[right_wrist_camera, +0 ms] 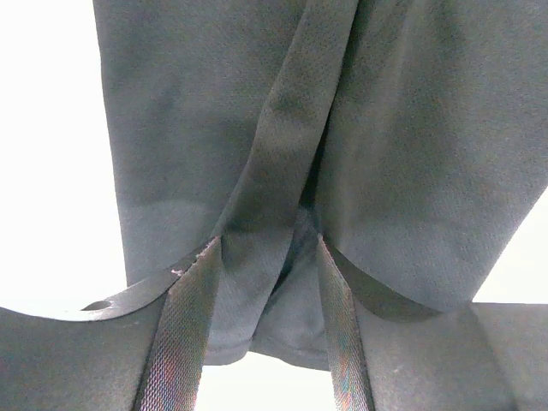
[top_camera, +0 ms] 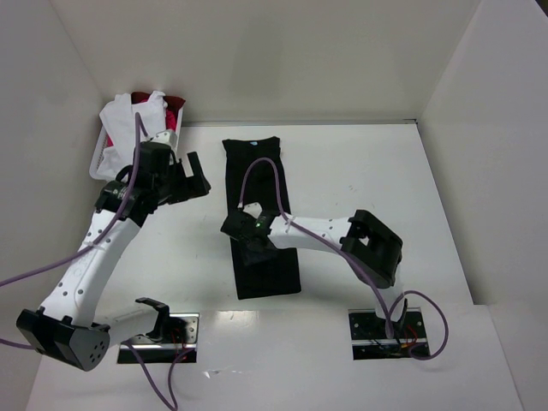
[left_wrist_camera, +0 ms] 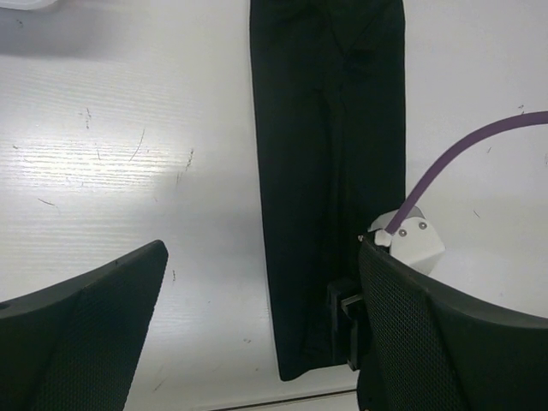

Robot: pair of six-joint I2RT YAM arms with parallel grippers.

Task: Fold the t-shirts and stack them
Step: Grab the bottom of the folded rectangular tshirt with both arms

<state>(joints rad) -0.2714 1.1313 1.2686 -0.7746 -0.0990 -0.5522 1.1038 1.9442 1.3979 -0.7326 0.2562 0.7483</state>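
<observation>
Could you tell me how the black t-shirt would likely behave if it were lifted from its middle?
Probably floppy: the black t-shirt lies flat in a long folded strip, so both ends would likely droop. It bunches into a ridge inside the right tool, so it likely pinches easily. The fold may come undone.

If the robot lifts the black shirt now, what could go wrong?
1. The right hand is only part closed around a bunched ridge near the middle of the black t-shirt, so lifting might let the folded strip sag open.
2. The left hand is open and off to the side, holding nothing, so the shirt could slide crooked across the table.
</observation>
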